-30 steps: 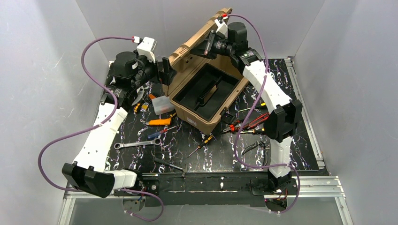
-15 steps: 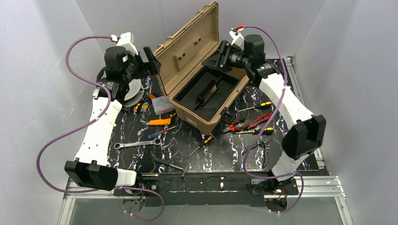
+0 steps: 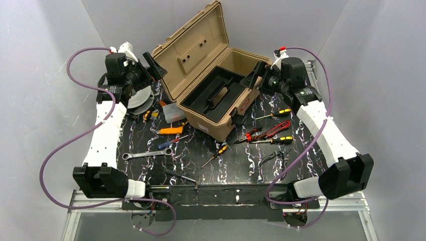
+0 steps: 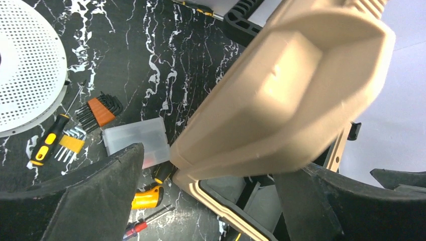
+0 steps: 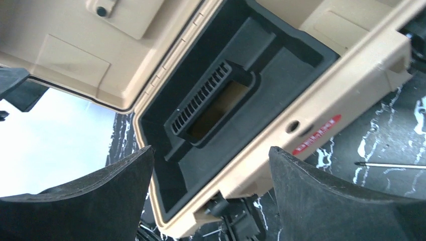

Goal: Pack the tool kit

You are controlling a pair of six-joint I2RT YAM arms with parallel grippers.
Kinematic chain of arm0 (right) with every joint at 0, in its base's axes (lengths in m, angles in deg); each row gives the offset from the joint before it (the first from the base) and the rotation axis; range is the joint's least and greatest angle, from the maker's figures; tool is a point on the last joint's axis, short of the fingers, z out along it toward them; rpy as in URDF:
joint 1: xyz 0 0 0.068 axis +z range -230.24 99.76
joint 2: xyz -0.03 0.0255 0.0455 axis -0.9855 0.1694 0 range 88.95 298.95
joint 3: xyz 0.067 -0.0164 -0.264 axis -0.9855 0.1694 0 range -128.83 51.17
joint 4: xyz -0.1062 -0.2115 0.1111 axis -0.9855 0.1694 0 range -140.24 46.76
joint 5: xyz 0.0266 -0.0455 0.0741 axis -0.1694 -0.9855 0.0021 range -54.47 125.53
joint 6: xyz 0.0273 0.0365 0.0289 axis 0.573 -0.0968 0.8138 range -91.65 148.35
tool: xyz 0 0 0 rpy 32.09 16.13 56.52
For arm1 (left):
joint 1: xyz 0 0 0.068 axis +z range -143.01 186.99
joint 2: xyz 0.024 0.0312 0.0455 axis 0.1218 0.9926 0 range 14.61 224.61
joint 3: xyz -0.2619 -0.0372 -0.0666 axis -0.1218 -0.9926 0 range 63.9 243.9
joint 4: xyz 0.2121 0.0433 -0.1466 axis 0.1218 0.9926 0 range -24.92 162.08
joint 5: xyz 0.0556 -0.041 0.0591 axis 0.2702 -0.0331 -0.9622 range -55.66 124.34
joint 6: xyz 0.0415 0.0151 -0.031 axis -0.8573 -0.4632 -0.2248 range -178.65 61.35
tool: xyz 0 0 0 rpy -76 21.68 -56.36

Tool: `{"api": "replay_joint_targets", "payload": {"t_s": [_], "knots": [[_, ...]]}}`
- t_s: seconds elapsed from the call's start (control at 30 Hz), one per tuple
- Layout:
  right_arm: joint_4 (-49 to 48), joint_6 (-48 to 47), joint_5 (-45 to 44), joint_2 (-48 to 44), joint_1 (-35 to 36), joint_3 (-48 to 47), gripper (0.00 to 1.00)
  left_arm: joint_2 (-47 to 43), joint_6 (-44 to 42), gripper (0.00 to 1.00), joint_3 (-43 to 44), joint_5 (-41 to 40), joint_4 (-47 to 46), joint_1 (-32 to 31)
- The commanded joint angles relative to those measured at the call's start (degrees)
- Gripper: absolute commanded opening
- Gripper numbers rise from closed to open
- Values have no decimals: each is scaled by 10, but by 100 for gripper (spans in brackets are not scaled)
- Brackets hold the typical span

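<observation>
- Toolbox (image 3: 221, 128): far centre of the table (image 3: 241, 168), lid (image 3: 193, 47) raised, black tray (image 3: 213, 98) exposed.
- Left gripper (image 4: 216, 160): fingers spread wide, clamping nothing; the lid's corner lies between them.
- Right gripper (image 5: 211, 150): fingers spread wide, empty, right of the toolbox.
- Red-handled pliers (image 3: 269, 131): on the table, near-right of the toolbox.

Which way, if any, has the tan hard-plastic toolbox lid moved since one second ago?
Yes. The lid swung further back, away from the black inner tray; it now stands open behind it.
</observation>
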Motion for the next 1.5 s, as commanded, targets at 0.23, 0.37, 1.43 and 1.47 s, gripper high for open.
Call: {"api": "replay_joint_targets", "payload": {"t_s": [0.23, 0.37, 1.43, 1.47], "knots": [[41, -30, -43, 5, -10, 25, 91, -154, -52, 98, -30, 34, 25, 0], [27, -31, -39, -5, -12, 48, 91, -210, -78, 98, -80, -62, 67, 0], [-59, 75, 67, 146, -64, 74, 42, -240, 92, 98, -315, -50, -1, 28], [-75, 84, 70, 154, -64, 75, 42, -236, 96, 98, -318, -42, -5, 28]]}}
